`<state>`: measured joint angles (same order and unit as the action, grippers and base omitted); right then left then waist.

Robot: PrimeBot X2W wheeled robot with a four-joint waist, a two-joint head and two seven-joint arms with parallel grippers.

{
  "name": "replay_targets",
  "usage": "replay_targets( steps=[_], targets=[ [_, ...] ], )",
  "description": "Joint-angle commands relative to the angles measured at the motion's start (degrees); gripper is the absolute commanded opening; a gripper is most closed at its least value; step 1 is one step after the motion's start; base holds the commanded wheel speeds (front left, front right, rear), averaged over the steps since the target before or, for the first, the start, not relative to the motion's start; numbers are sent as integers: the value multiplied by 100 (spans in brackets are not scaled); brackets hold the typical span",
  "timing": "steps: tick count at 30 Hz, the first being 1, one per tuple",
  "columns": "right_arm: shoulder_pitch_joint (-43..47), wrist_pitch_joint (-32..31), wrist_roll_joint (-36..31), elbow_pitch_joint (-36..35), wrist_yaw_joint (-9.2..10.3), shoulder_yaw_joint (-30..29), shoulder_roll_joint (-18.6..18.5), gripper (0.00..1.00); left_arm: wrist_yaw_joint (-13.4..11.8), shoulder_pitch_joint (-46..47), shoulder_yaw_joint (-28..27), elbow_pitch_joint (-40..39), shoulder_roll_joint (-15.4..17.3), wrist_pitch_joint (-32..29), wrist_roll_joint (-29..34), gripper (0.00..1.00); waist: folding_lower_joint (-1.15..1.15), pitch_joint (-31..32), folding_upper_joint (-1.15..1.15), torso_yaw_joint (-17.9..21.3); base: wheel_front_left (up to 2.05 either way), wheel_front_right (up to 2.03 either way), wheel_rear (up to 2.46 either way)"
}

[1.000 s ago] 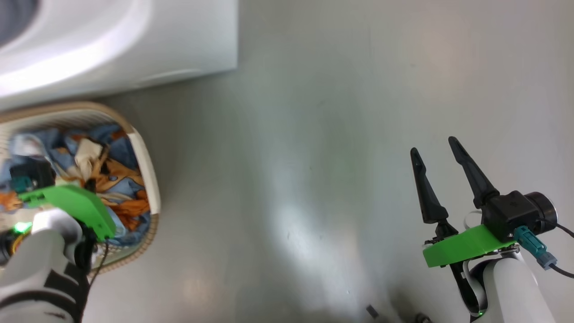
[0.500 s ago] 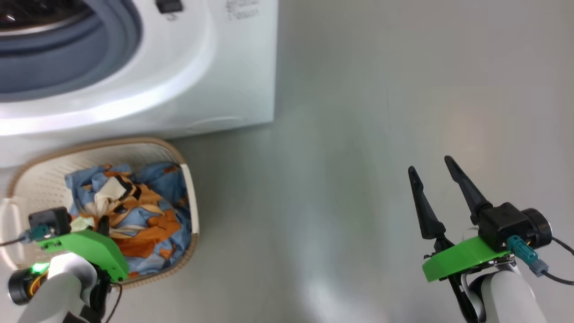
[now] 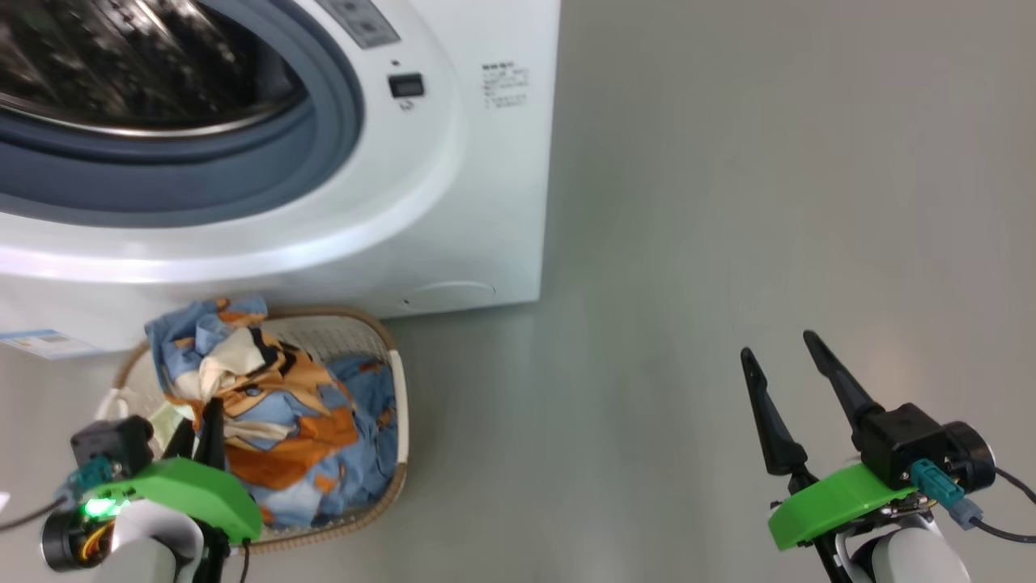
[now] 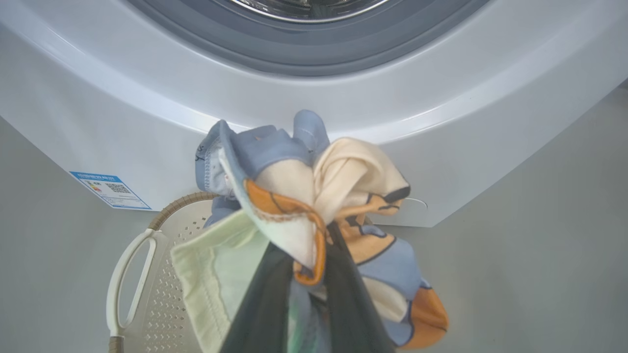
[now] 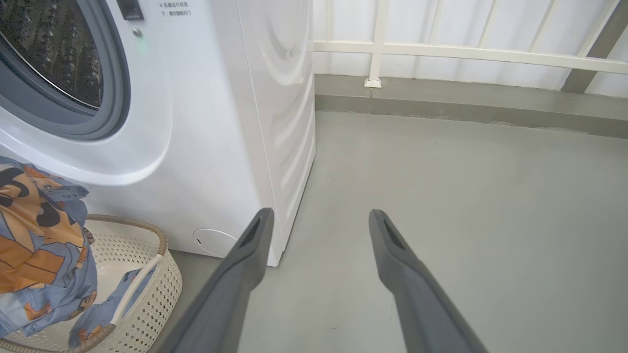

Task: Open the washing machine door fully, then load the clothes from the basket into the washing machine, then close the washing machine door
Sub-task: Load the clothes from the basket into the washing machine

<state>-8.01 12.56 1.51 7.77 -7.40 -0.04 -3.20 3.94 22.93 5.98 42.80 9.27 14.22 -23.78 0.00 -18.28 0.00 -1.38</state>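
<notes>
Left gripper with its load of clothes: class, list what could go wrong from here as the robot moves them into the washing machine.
1. The left gripper pinches only part of the clothes; loose folds hang into the basket, so a piece may slip onto the floor or tug the basket along.
2. The bundle hangs below the opening of the washing machine; trailing folds may snag on the gasket and stay draped over it.

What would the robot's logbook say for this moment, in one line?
step: loading | left end effector: shut on clothes, held over basket | right end effector: open, above floor | washing machine: open
</notes>
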Motion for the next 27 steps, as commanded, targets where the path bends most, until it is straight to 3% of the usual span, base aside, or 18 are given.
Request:
replay_targets(
  steps=[1, 12, 27],
  targets=[
    [74, -8, -37, -105, -9, 140, -6, 100, -31, -99, -225, -193, 165, 77, 68, 0, 0, 283, 0, -164, 0, 0, 0],
    [362, -7, 34, -5, -9, 82, 3, 100, -18, -1119, -747, -1466, -146, 77, 437, 0, 0, 1006, 0, -352, 0, 0, 0],
    [723, -10, 163, -91, -9, 85, 24, 100, 79, -1962, -1028, -2222, -427, 77, 650, 0, 0, 1549, 0, -441, 0, 0, 0]
  ],
)
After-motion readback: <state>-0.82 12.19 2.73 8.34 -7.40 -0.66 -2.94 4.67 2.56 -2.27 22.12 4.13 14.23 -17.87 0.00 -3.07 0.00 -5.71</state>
